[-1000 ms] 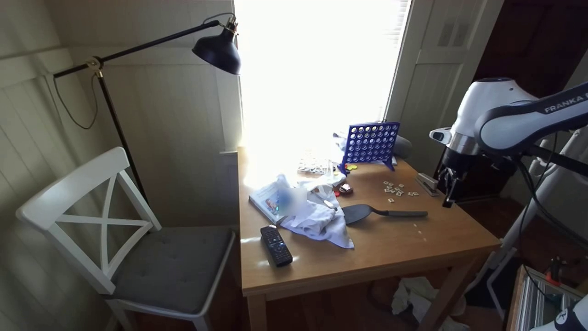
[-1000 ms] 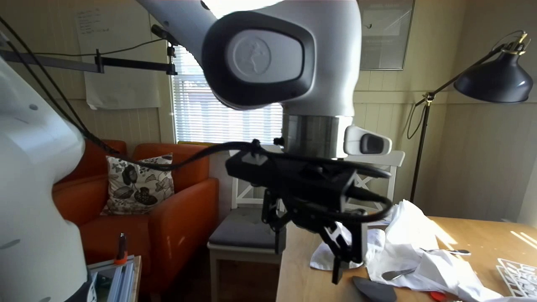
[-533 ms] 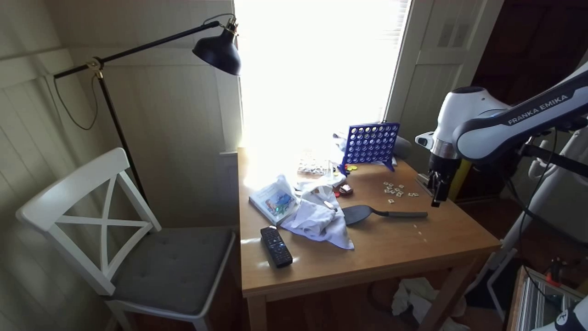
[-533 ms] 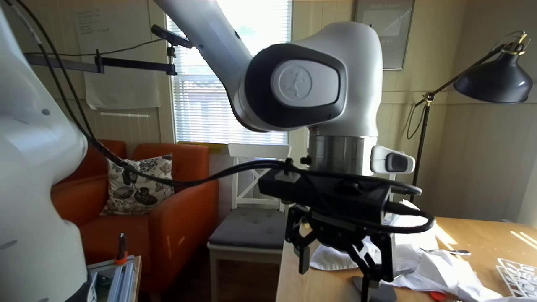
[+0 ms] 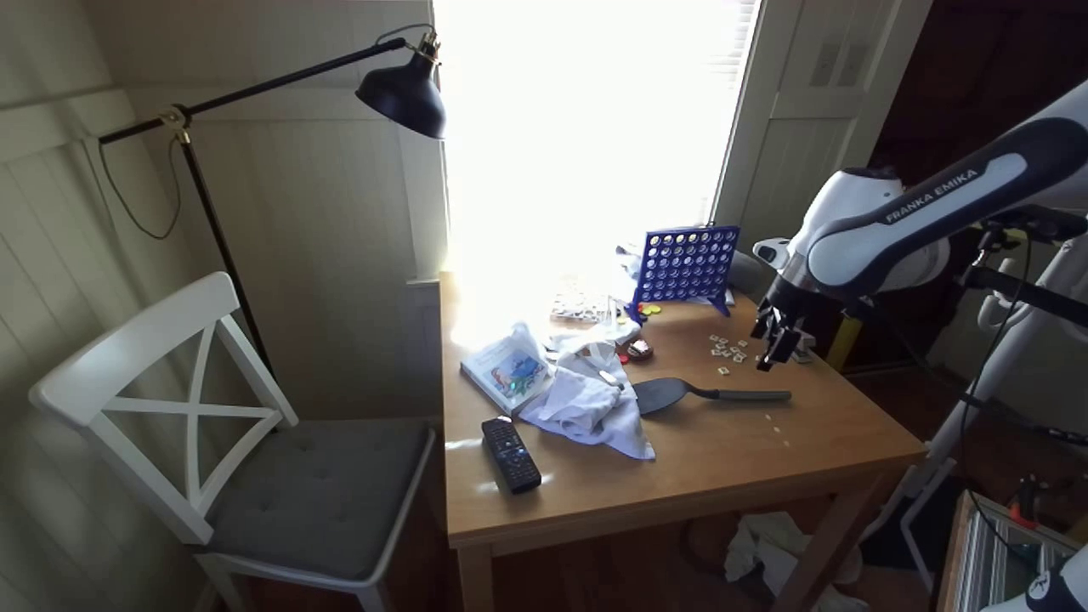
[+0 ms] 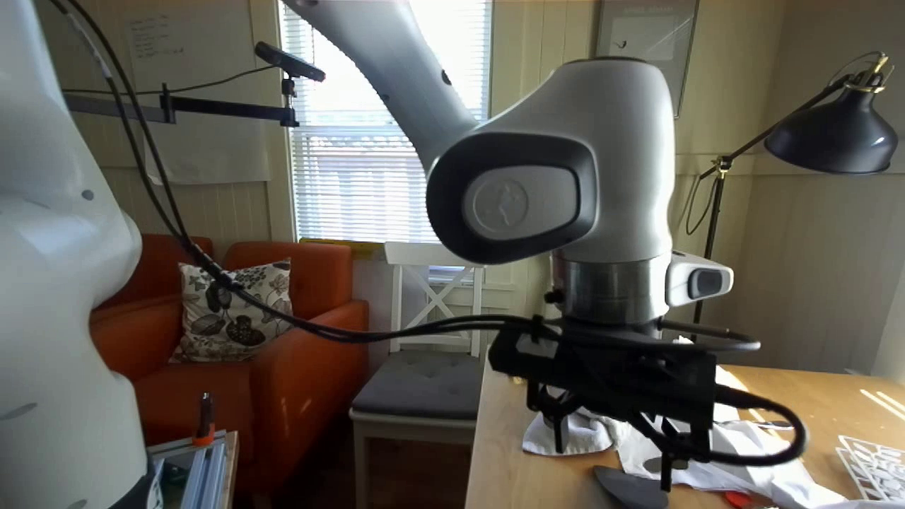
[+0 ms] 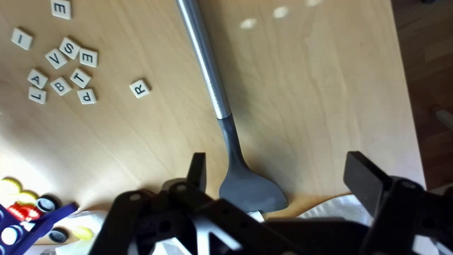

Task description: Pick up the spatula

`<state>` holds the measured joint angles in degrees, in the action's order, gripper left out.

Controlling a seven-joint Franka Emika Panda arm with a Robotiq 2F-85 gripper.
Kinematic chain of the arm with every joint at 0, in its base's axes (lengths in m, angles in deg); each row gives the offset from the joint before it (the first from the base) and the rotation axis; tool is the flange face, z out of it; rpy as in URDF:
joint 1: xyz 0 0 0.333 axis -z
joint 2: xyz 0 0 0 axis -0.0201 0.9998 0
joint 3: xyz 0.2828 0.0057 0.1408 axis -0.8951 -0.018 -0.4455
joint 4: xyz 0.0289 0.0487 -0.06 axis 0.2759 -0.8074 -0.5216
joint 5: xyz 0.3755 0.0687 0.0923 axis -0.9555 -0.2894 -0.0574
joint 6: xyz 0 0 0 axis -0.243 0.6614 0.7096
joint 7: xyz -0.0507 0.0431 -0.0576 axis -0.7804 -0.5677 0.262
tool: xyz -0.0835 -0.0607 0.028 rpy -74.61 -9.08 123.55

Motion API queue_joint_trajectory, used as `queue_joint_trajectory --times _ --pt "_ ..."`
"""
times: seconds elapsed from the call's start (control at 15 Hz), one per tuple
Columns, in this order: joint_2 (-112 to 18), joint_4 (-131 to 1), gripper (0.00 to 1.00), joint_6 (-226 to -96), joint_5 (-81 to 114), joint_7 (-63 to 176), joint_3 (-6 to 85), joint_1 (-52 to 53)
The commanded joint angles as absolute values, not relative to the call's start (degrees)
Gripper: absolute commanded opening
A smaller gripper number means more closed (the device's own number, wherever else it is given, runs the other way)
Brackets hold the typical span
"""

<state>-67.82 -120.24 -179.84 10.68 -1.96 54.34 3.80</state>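
Gripper [image 7: 276, 167]: over tbl [image 5: 722, 455]; jaws spread wide, empty, prob. to straddle handle. Spatula [image 7: 218, 95]: lies flat on tbl, head framed betw. jaws in wrist view; bare handle prob. best grip. Cloth [image 5: 586, 404], wht.: bunched by spatula head, might snag. Letter tiles [image 7: 80, 78], asst.: loose, apart from handle, likely no obstruction. Game rack [image 5: 687, 265], blue: upright on splayed feet, farther back.

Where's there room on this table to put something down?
The widest bare patch lies between the spatula, remote, white cloth and table edge. A smaller one separates the spatula from the letter tiles, stray tile aside. It's crowded from book across cloth to blue game grid.
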Motion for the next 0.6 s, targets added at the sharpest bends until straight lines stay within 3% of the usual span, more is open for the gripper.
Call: queue_joint_trajectory --times 0.0,0.53 --pt "-57.21 -112.38 1.0 -178.1 -4.88 -15.13 51.95 3.87" --pt "-38.3 -97.23 1.0 -176.08 4.84 -9.89 45.18 11.4"
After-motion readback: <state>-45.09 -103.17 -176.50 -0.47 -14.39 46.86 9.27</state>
